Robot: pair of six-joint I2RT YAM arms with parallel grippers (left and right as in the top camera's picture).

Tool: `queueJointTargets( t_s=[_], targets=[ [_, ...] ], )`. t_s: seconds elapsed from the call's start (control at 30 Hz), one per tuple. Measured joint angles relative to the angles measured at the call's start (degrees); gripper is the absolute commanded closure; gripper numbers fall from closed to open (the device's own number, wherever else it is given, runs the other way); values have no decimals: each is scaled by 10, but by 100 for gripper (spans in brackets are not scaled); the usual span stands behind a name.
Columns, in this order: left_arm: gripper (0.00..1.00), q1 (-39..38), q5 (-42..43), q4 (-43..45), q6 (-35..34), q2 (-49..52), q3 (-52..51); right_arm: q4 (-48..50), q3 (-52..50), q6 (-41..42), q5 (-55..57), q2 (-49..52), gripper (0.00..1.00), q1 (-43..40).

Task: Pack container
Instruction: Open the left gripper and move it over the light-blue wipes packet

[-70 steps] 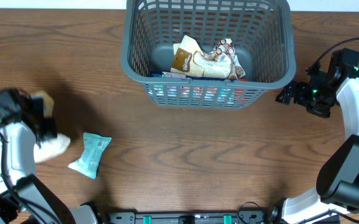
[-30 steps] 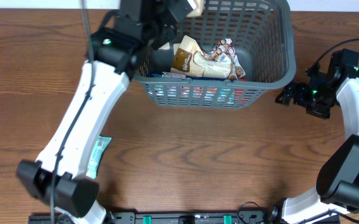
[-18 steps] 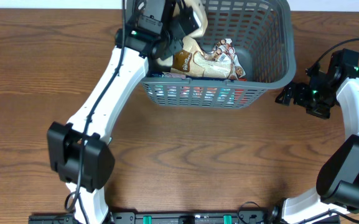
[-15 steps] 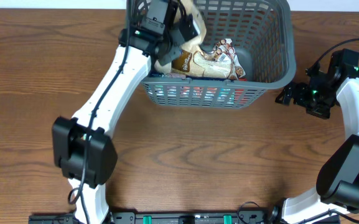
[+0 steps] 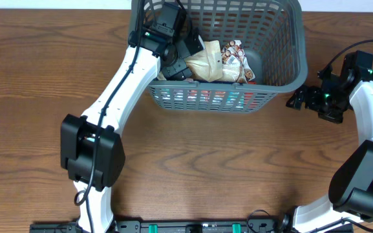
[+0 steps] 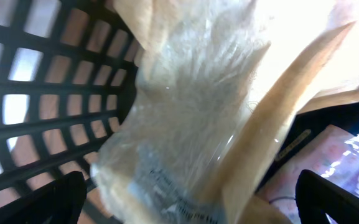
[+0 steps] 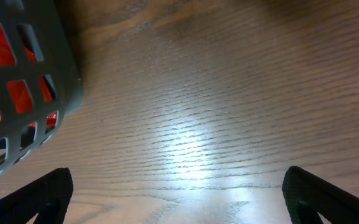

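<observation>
A brown wooden table (image 5: pixel 44 97) fills the background, with the large grey basket (image 5: pixel 283 83) at its far middle edge. Inside the basket, the left gripper's 2 fingers (image 6: pixel 48 199) stand wide apart, clamping nothing, with a clear and tan bag (image 6: pixel 198 112) lying between them against the basket's left wall. The left gripper (image 5: pixel 178 55) hangs low in the basket's left half, its white arm rising over the front rim. A printed packet (image 5: pixel 233 55) lies in the middle of the basket, beside the bag. Outside the basket's right front corner, the right gripper (image 7: pixel 179 196) is spread open over bare wood, near the wall but apart from it.
</observation>
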Motion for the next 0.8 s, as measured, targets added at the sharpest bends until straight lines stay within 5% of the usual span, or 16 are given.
queueJointTargets(
  t_s=[0.47, 0.8],
  targets=[
    [1, 49, -17, 38, -31, -256, 9, -1, 0, 0, 0, 0, 1, 0],
    [1, 263, -90, -210, -219, -370, 15, 3, 0, -4, 0, 0, 1, 0]
  ],
)
